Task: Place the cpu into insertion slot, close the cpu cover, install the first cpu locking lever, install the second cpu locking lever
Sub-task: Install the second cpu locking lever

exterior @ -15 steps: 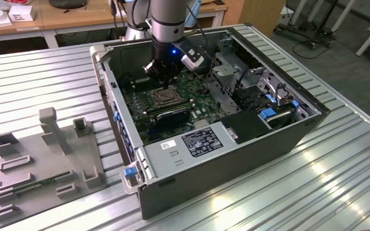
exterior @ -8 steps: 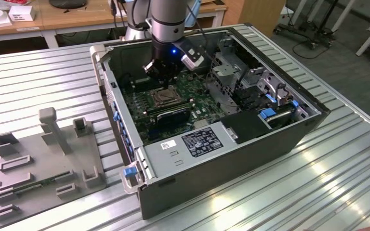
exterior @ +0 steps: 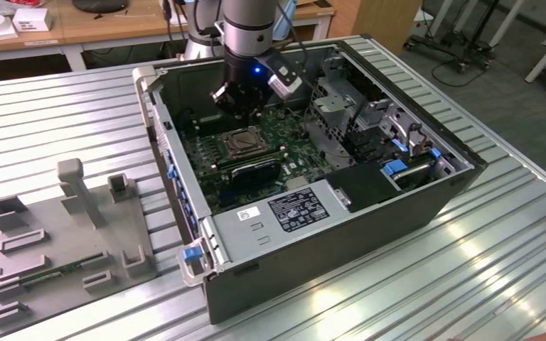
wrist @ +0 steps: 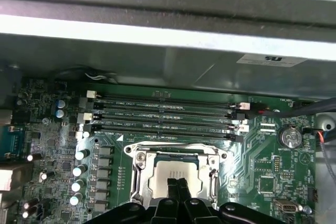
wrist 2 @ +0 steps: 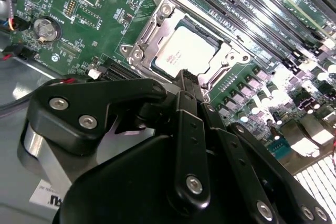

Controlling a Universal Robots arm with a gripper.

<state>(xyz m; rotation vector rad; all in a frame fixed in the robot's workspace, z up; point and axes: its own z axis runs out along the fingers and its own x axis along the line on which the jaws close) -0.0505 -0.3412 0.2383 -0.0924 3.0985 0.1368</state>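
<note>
The cpu (wrist 2: 181, 51) (wrist: 161, 174) lies flat in the insertion slot (exterior: 239, 143) on the green board inside the open computer case. Its dull silver face shows through the window of the cpu cover (wrist 2: 152, 22) (wrist: 173, 152), which lies flat around it. My gripper (wrist 2: 185, 75) (wrist: 176, 183) (exterior: 239, 112) hangs just above the cpu, over the socket's edge. Its black fingertips are pressed together and hold nothing. The fingers hide part of the socket's near side in both wrist views. The locking levers lie flat along the socket's sides.
Long black memory slots (wrist: 163, 114) run beside the socket. A metal drive cage (exterior: 344, 99) and the case walls (exterior: 159, 128) close in the board. A round battery (wrist: 290, 137) sits near red cables. A grey fixture plate (exterior: 65, 234) lies on the slatted table at the exterior view's left.
</note>
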